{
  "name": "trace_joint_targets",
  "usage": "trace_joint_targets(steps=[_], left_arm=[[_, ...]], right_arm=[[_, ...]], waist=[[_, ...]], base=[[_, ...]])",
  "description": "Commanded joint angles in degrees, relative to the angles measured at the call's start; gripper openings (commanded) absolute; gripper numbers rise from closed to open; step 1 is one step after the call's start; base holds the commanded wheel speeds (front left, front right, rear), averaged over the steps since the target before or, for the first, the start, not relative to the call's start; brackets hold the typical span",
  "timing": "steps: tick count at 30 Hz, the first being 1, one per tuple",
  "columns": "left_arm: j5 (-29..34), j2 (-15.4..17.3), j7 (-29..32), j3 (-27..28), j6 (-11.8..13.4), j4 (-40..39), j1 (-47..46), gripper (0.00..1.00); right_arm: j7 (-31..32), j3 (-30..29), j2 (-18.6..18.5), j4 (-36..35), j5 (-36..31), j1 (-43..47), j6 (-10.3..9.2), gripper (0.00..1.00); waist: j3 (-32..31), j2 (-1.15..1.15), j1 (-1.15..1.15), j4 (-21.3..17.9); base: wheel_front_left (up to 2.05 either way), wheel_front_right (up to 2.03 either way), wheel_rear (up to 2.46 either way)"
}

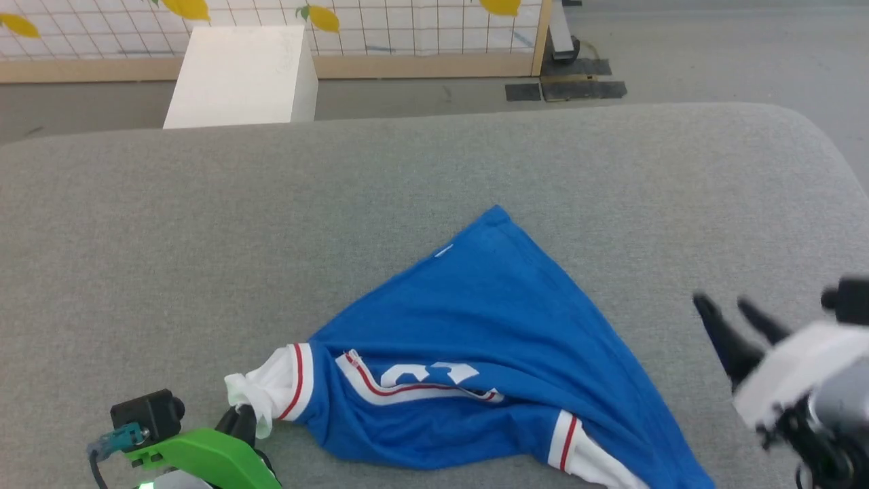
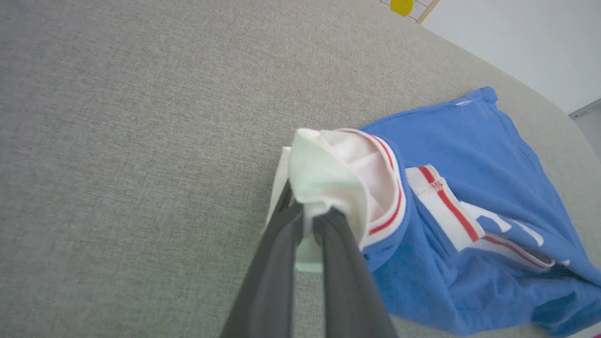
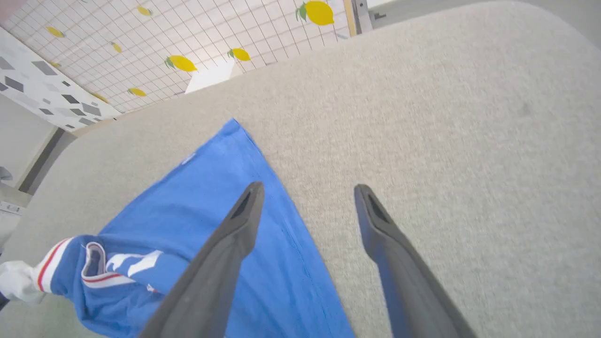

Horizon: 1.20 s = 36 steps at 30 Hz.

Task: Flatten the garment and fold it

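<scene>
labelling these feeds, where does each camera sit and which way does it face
Head view: on the head, looking forward and down at the garment on the grey surface; left gripper lower left, right gripper at right.
Left wrist view: on the left wrist, looking along its shut fingers, pinching the white sleeve.
Right wrist view: on the right wrist, looking along its open fingers over the garment's edge.
Shared: all three show the garment and grey surface.

Head cam looks fwd/down from above; both wrist cams sit close, sharing the garment (image 2: pixel 469 141).
</scene>
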Motion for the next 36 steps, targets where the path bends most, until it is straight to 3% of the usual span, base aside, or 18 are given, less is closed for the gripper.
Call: trace_joint_targets(steps=[1,6,7,14,21,29,30,31,32,36], left_arm=[[-0.1,0.4,-0.2,-0.4,-0.1,0.1,-0.6,0.0],[0.5,0.8,-0.3,-0.8,-0.5,-0.6,-2.3,0.0],[0.9,0.8,-0.2,-1.5,-1.0,-1.2,-4.0,0.0],[2.0,-0.9,-0.5,-4.2,-2.4,-1.6,-8.9,0.0],[2.3,-2.0,-1.3,-5.5,-3.4,-1.0,-11.4,0.0],[2.1,-2.4,-2.2,-5.7,-3.7,0.2,-11.8,0.0],[2.1,-2.4,-2.3,-5.6,-3.6,0.3,-11.7,0.0],[2.1,-2.3,-2.3,-5.6,-3.6,0.4,-11.6,0.0],[2.2,-2.1,-2.3,-5.5,-3.6,0.5,-11.6,0.0],[2.5,-1.7,-2.5,-5.5,-3.5,0.5,-11.4,0.0]], right_arm=[[-1.5,2.4,-0.7,0.6,-1.7,-4.7,-0.08,1.0],[-0.7,8.5,-2.6,5.5,-4.7,-16.6,-0.08,1.0],[2.0,13.2,-3.8,11.4,-7.6,-24.4,-0.08,1.0],[13.5,25.5,-6.3,30.0,-18.0,-41.5,-0.08,1.0],[15.4,33.8,-7.7,40.1,-23.0,-47.5,-0.08,1.0],[16.7,41.2,-8.8,46.7,-19.5,-47.5,-0.08,1.0],[17.5,41.4,-8.9,47.3,-18.5,-47.6,-0.08,0.94],[17.6,41.1,-8.9,47.4,-17.4,-47.6,-0.08,0.26],[17.3,40.6,-8.9,47.4,-16.3,-47.8,-0.08,0.0],[12.8,35.3,-9.2,45.2,-12.2,-47.8,-0.08,0.0]], waist=[[1.2,0.0,0.01,1.0],[4.4,0.0,0.01,3.0],[7.0,0.0,0.01,4.8],[14.1,0.0,0.01,10.9],[17.4,0.0,0.01,13.4],[17.5,0.0,0.01,13.5],[17.2,0.0,0.01,13.2],[16.9,0.0,0.01,12.9],[16.4,0.0,0.01,12.5],[13.7,0.0,0.01,11.2]], base=[[0.0,0.0,0.0],[0.0,0.0,0.0],[0.0,0.0,0.0],[0.0,0.0,0.0],[0.0,0.0,0.0],[0.0,0.0,0.0],[0.0,0.0,0.0],[0.0,0.0,0.0],[0.0,0.0,0.0],[0.0,0.0,0.0]])
